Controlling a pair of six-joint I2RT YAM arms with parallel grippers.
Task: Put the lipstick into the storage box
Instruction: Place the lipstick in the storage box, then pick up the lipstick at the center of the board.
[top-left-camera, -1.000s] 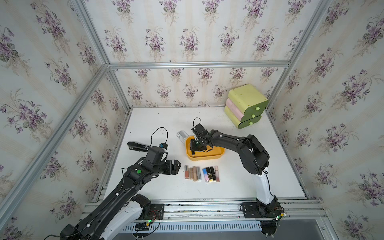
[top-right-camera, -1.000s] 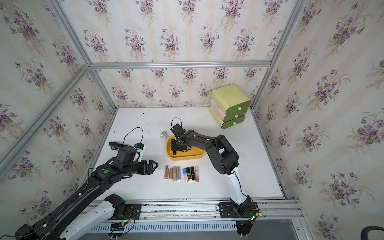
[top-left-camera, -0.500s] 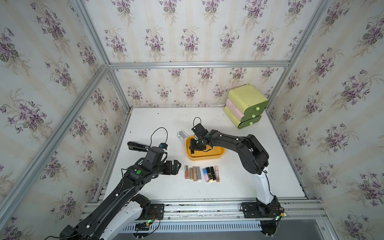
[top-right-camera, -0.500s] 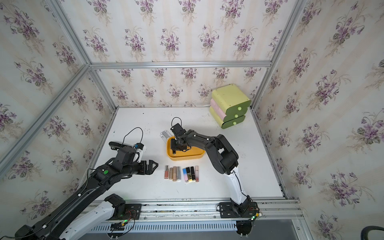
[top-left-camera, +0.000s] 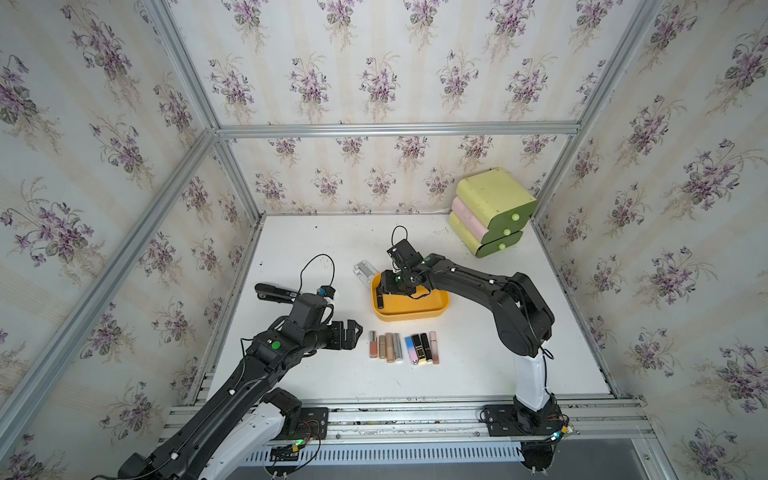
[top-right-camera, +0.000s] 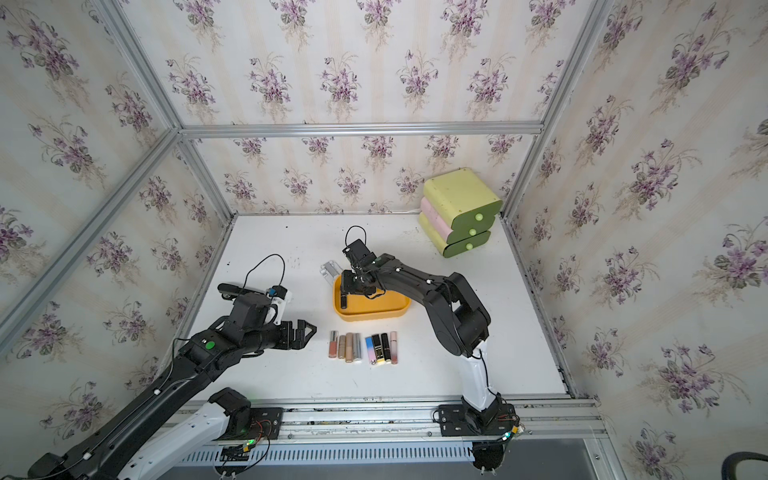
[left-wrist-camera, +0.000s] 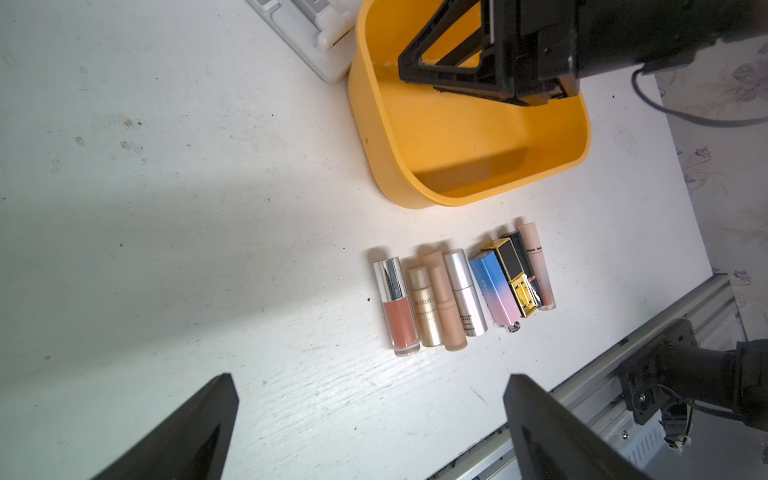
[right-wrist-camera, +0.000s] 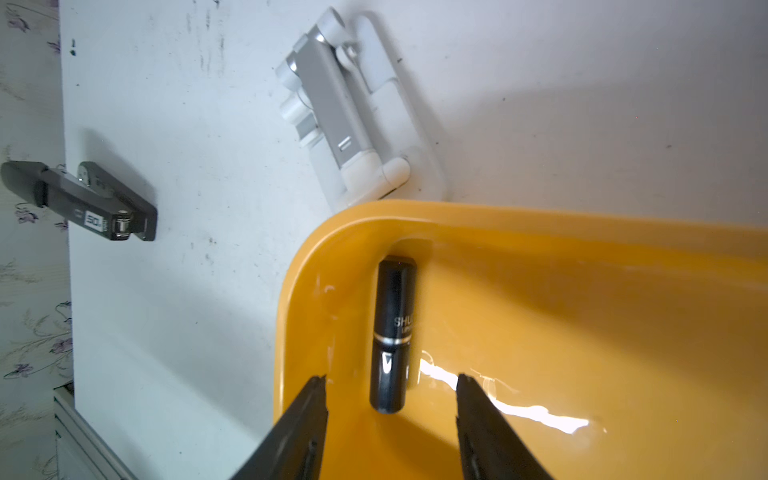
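One black lipstick (right-wrist-camera: 392, 336) flat in the storage box (right-wrist-camera: 582, 232) by its corner wall, long axis in line with the right gripper (right-wrist-camera: 390, 378), untouched between half-parted fingers. Row of lipsticks (left-wrist-camera: 457, 291) just ahead of left gripper (left-wrist-camera: 370, 376), fingers wide, empty.

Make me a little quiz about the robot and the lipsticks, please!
1. True or false: the black lipstick lies inside the storage box.
2. The right arm's fingers are: A) shut on the lipstick, B) apart, with the lipstick between them, C) holding a spoon.
3. Which arm's fingers are nearest the row of lipsticks on the table?
Key: 1 true; 2 B; 3 the left arm's fingers.
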